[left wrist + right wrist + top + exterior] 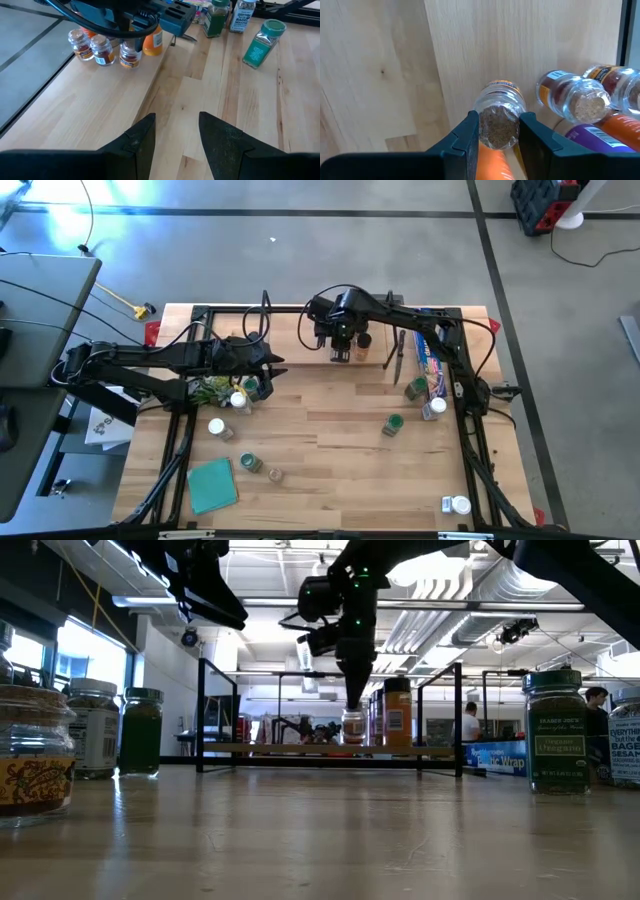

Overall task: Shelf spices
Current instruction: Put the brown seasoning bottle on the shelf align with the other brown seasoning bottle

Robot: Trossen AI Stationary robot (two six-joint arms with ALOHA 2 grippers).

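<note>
Several spice jars are already bunched on the shelf [300, 340] at the far edge of the table [330, 470], and that's the tight spot. The right gripper [499, 131] is down over the shelf with its fingers pinched on a clear jar of brownish powder [498, 120], gripped near the top. Just beside it in the right wrist view sit another clear jar [575, 97], a red-filled one [625, 82] and an orange bottle [620, 125], all crowded together, so not much elbow room on that side. The low view shows the held jar [353, 726] at shelf-board level with an orange bottle [397, 715] right next to it; can't tell if its base is touching the board.

The left gripper [176, 132] hangs over bare wood with its fingers parted about halfway and nothing between them. Its arm sits above a cluster of jars [238, 395] near the table's left side.

Scattered stuff: a green-lidded jar [393, 423] mid-right, two more jars [425, 398] by the blue wrap box [430, 352] on the right, a white-lidded one [456, 504] at the near right corner, a white-lidded jar [216, 426] and a couple of small ones [250, 463] near the teal square [212, 485].

Middle of the table is wide open. The big black frame [470, 420] hems in the sides.
</note>
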